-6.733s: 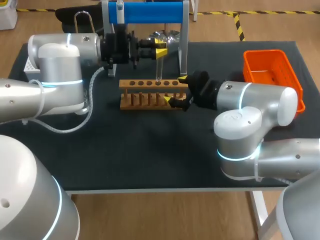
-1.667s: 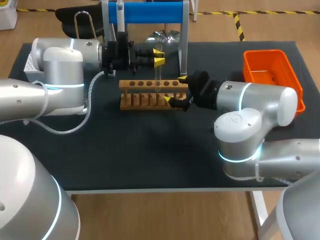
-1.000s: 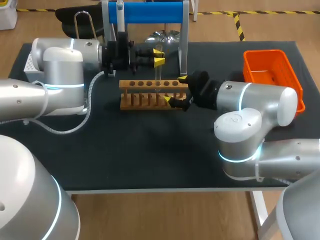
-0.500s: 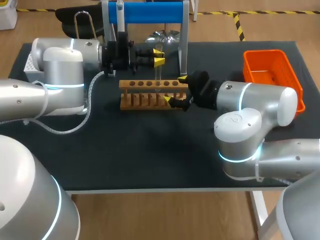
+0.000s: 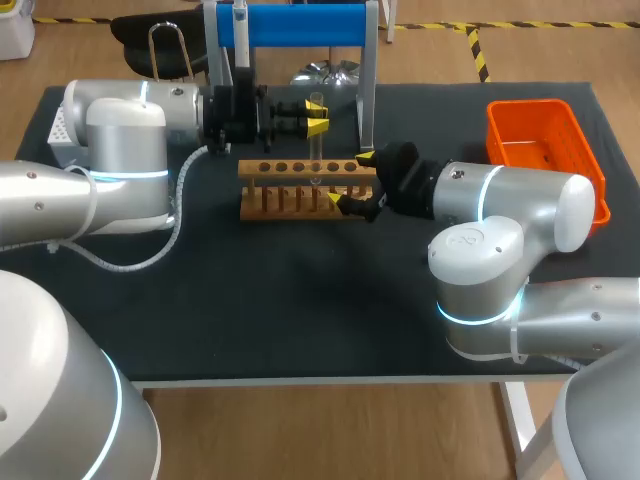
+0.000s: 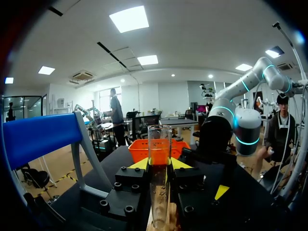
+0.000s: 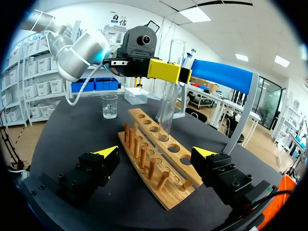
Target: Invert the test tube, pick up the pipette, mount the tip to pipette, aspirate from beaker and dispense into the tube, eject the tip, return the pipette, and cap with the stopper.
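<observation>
One view — right wrist — shows the beaker point(image 7: 109, 107)

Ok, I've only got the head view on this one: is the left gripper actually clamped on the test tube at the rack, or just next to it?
Observer: Clamped. In the left wrist view the left gripper has a yellow tip against each side of the test tube.
Reviewer: Which end is up?
Observer: The open end. That view shows its round rim at the top, and the tube stands upright.
Reviewer: Is the beaker anywhere? I can't find it.
Observer: Yes. The right wrist view shows the beaker standing on the table, beyond the far end of the wooden rack.
</observation>
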